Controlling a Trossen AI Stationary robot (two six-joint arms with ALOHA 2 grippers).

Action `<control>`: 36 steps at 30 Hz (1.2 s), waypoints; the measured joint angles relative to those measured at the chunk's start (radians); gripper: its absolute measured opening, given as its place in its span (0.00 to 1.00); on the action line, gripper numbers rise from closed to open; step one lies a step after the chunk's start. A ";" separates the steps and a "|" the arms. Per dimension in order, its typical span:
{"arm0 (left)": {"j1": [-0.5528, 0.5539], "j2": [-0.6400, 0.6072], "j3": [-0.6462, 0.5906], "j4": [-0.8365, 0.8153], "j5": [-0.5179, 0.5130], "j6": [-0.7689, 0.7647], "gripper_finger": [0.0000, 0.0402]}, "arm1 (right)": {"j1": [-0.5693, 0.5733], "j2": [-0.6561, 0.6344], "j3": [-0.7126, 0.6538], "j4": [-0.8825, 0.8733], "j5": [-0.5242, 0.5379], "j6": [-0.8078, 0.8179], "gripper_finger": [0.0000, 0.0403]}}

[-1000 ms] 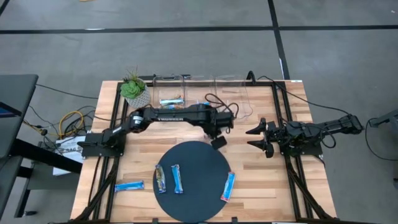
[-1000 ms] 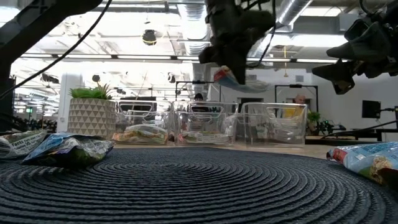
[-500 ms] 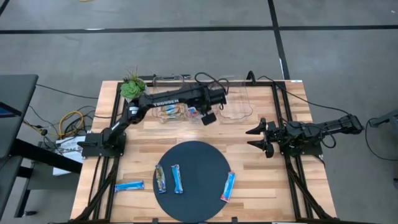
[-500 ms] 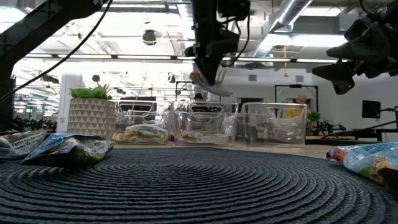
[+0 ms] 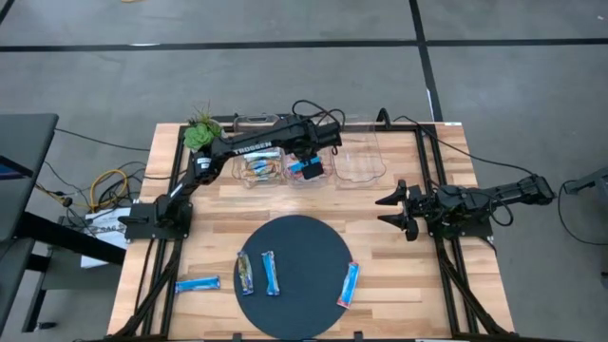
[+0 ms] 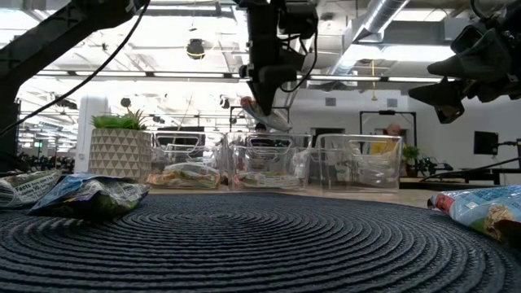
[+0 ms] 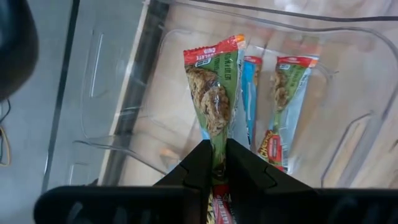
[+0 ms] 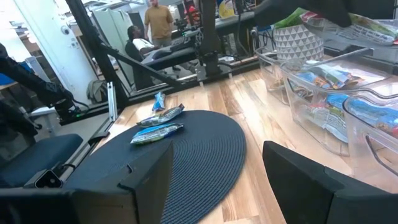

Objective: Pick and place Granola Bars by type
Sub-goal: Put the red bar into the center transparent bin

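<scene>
My left gripper point(image 5: 309, 170) is shut on a brown-orange-green granola bar point(image 7: 213, 92) and hangs over the middle clear bin point(image 5: 306, 182) at the far edge; in the low view the bar point(image 6: 265, 114) is above the bin's rim. Light-blue bars point(image 7: 281, 106) lie flat on that bin's floor. Three bars point(image 5: 272, 274) lie on the dark round mat point(image 5: 294, 237), a bright blue one point(image 5: 197, 283) on the wood to its left. My right gripper point(image 5: 392, 210) waits open to the right of the mat. My left gripper pinches the multicoloured bar near one end point(image 7: 214, 163) between its two fingers point(image 7: 198, 167). The fingers lie along the bar, and its length runs out past the fingertips. The bar is lifted clear, slanting down toward the bin below point(image 6: 262, 163).
Three clear bins stand side by side along the far edge; the left one point(image 5: 256, 169) holds bars, the right one point(image 5: 359, 163) has bare floor showing. A potted plant point(image 5: 203, 137) stands at the far left corner. Bare wood lies between mat and bins.
My left gripper has carried the bar from above the mat's far rim toward the far edge and slightly left, ending over the middle bin. It has turned as it went, so the bar now points down into the bin.
</scene>
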 joint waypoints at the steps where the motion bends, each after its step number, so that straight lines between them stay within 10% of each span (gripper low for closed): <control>1: 0.002 0.000 0.000 0.000 0.000 0.001 0.10 | 0.000 0.000 0.000 0.000 0.000 0.000 0.60; 36: 0.036 0.002 -0.188 0.163 0.064 0.104 0.10 | 0.000 0.000 0.000 0.001 0.000 0.000 0.60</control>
